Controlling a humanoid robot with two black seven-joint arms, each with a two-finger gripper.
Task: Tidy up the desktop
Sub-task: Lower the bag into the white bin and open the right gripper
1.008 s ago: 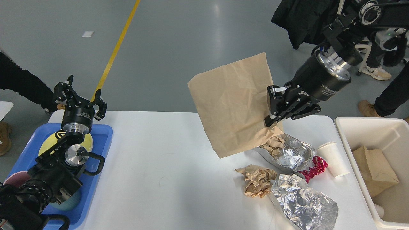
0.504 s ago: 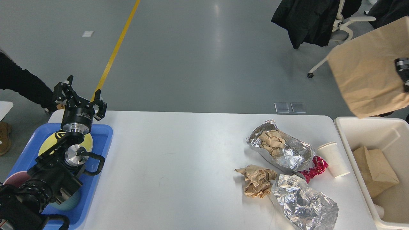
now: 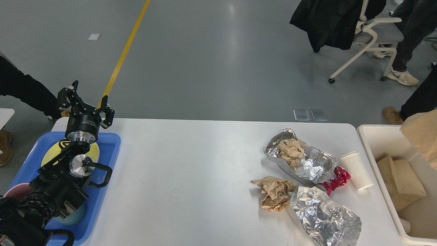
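The white desktop spans the view. On its right part lie a foil tray holding crumpled brown paper, a crumpled brown paper ball, a crumpled foil sheet, a red foil wrapper and a tipped white paper cup. A large brown paper bag shows at the right edge over the cream bin. My left gripper is open and empty above the far end of the blue tray. My right gripper is out of view.
The blue tray holds a yellow plate and other dishes under my left arm. Another brown bag lies inside the cream bin. An office chair and people's legs stand beyond the table at the right.
The right arm carried the large brown bag from above the foil tray rightward and out of the view; the bag now shows lower, over the bin. The left arm has not moved.
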